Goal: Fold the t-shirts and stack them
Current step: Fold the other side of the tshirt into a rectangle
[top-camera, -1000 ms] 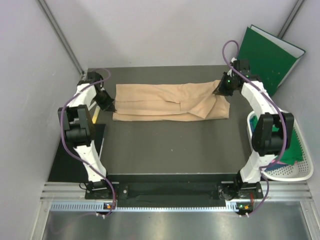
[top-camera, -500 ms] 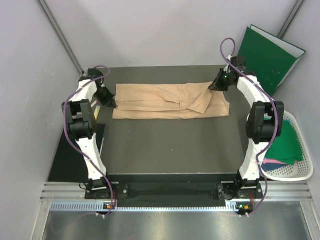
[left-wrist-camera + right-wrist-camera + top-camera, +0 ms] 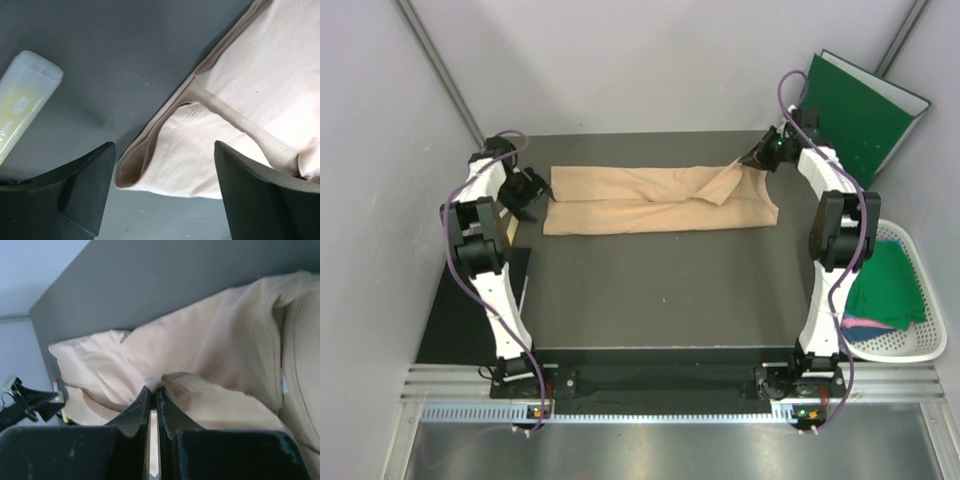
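The pale peach t-shirt (image 3: 650, 200) lies folded into a long strip across the far part of the dark table. My left gripper (image 3: 534, 190) stands open at the strip's left end. In the left wrist view the shirt's folded corner (image 3: 170, 160) lies flat between the spread fingers (image 3: 75, 190), and my left gripper (image 3: 165, 200) holds nothing. At the strip's far right corner my right gripper (image 3: 756, 160) is shut on a pinch of the peach cloth (image 3: 200, 350), lifting a flap. My right gripper (image 3: 154, 389) shows the pinch at its tips.
A white basket (image 3: 920, 350) at the right edge holds a dark green shirt (image 3: 885, 285) with pink and blue cloth beneath. A stiff green folder (image 3: 855, 110) leans on the back right wall. A pale plastic tube (image 3: 25, 95) lies left of the shirt.
My left gripper has opened and let go of the shirt's left corner, which now lies flat. My right gripper has drawn its pinched flap back toward the far right corner.
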You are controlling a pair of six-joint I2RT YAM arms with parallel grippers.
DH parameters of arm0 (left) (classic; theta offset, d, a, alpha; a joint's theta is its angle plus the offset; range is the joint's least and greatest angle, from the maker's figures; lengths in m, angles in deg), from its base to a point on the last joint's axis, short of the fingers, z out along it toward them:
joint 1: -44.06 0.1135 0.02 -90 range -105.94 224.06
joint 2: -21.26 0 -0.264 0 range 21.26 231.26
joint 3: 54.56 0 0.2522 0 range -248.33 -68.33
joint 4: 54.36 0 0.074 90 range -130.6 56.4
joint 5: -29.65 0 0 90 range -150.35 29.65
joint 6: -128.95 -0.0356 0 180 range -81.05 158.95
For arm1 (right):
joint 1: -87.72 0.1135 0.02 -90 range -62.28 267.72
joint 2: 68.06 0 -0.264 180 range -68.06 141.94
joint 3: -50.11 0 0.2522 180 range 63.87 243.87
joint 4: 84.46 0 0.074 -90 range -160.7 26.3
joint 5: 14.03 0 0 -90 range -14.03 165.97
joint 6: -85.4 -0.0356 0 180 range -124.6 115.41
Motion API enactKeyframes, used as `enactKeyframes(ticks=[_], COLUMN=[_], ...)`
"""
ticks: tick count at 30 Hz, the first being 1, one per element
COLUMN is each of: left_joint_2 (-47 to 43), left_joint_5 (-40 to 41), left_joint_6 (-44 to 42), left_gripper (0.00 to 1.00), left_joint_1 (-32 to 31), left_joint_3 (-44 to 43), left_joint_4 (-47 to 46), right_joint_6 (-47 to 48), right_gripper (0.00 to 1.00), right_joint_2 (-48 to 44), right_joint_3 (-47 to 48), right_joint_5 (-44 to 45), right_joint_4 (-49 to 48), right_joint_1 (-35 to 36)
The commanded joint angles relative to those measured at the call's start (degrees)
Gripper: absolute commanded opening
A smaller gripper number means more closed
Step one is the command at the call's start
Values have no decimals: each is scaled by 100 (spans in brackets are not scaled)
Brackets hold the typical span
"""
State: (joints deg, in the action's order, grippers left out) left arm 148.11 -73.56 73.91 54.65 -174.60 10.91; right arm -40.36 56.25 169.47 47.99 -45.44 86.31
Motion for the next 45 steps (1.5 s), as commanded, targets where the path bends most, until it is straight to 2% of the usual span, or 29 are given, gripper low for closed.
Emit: enactKeyframes(ticks=[1, 2, 3, 6, 9, 11, 14, 18, 22, 25, 37, 38, 42, 45], left_joint_2=[-151, -178, -195, -344, -678, -994, -1346, -1601, -1610, -1672, -1777, -1777, -1795, -1813], left_joint_5=[20, 38, 29, -76, -94, -76, -50, -41, -59, -85, -67, -50, -32, -6], left_joint_6=[-59, -94, -103, -165, -253, -358, -490, -639, -701, -727, -824, -824, -850, -868], left_gripper=[88, 90, 92, 96, 98, 98, 98, 98, 98, 98, 98, 98, 98, 98], left_joint_1=[40, 31, 40, 48, 48, 48, 40, 40, 40, 40, 31, 40, 40, 31], left_joint_3=[-218, -218, -218, -165, 62, 186, 371, 643, 793, 977, 1206, 1206, 1197, 1224], left_joint_4=[35, 44, 52, 123, 70, 18, -26, -123, -71, -140, -132, -132, -114, -114], right_joint_6=[-597, -668, -686, -563, -344, -238, -185, -150, -246, -343, -536, -589, -694, -686], right_gripper=[5, 15, 33, 65, 82, 85, 82, 65, 60, 54, 51, 48, 11, 7], right_joint_2=[356, 487, 524, 419, -169, -668, -1109, -1322, -1287, -1068, -153, -118, -240, -513], right_joint_3=[671, 785, 926, 840, 112, -528, -1275, -1998, -2412, -2431, -1745, -1684, -1631, -1525], right_joint_5=[-128, -111, -41, 91, 258, 329, 242, -30, -233, -321, -146, -128, -32, 135], right_joint_4=[-768, -759, -759, -776, -1022, -1136, -1084, -1014, -1171, -1120, -1049, -1058, -1189, -1304], right_joint_1=[-140, -140, -140, -123, -88, -79, -70, -26, 35, 97, 800, 826, 888, 923])
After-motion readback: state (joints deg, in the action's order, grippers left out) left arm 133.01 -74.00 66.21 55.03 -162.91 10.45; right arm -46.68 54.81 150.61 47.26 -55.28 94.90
